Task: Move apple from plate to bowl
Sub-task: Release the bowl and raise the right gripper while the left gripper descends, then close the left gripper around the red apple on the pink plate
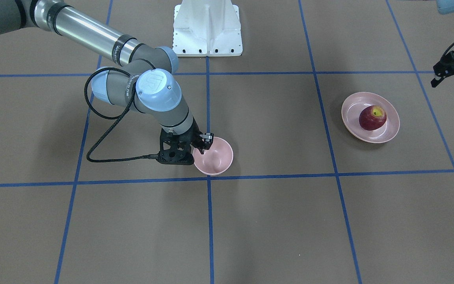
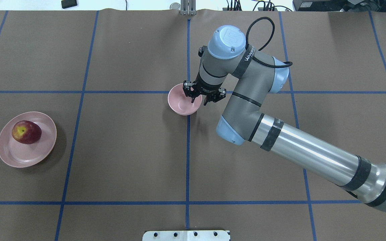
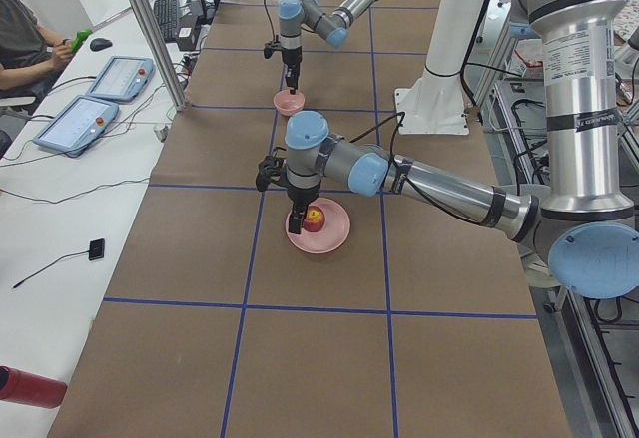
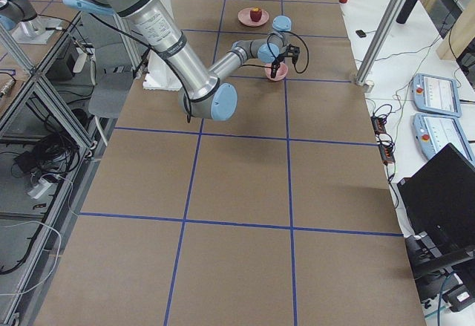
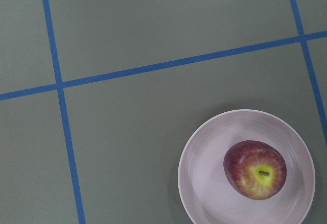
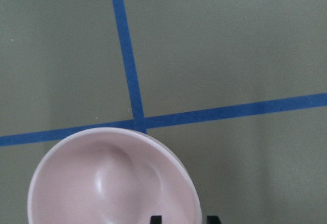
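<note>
The dark-red apple (image 1: 372, 117) with a yellow stem patch lies on the wide pink plate (image 1: 355, 104) at the robot's left; both also show in the overhead view, apple (image 2: 26, 132) on plate (image 2: 15, 154), and in the left wrist view, apple (image 5: 255, 169) on plate (image 5: 204, 183). My left gripper (image 1: 452, 85) hangs open and empty above the table beside the plate. The small deep pink bowl (image 2: 179, 104) stands empty at the table's middle. My right gripper (image 2: 199, 99) is open and low, one finger inside the bowl (image 6: 102, 183) and one outside its rim.
The white arm base (image 1: 207, 31) stands at the robot's edge of the table. Blue tape lines (image 2: 188, 150) grid the brown table cover. Tablets (image 3: 75, 124) and a seated person (image 3: 25, 44) are at the side bench beyond the table.
</note>
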`<action>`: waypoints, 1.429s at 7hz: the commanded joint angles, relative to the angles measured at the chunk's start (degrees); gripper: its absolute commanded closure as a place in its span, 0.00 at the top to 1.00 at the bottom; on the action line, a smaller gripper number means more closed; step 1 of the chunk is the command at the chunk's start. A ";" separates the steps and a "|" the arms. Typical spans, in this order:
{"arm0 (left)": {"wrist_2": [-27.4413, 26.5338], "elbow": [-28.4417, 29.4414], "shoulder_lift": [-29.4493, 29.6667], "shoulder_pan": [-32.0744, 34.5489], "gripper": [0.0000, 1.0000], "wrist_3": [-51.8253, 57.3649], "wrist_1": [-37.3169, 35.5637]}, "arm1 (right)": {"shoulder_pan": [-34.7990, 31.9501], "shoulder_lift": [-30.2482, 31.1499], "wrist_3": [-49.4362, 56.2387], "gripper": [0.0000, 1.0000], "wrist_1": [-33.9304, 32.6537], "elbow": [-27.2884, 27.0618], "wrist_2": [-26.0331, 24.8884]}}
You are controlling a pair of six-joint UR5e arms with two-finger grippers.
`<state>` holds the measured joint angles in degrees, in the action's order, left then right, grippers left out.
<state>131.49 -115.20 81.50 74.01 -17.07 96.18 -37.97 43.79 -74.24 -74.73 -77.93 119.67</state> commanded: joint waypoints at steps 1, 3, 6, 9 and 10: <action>-0.96 0.50 -0.28 -4.28 0.98 -5.67 2.58 | -4.97 11.50 0.23 1.00 -0.51 -14.10 4.57; -2.27 0.76 1.97 -12.78 0.98 -16.17 6.54 | -14.72 32.38 8.33 1.00 -0.42 -30.80 8.72; -9.93 3.12 4.45 -21.71 0.97 -17.03 7.17 | -23.81 44.60 23.60 1.00 -0.33 -33.87 13.05; -11.94 5.77 6.57 -23.30 0.97 -14.76 7.26 | -32.78 53.32 40.22 1.00 -0.24 -34.57 13.66; -12.04 6.90 6.39 -23.30 0.97 -14.05 9.70 | -32.26 53.24 40.13 1.00 -0.33 -34.48 13.57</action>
<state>120.07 -109.55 87.92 50.82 -32.30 103.89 -69.85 96.37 -35.38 -74.99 -112.39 133.29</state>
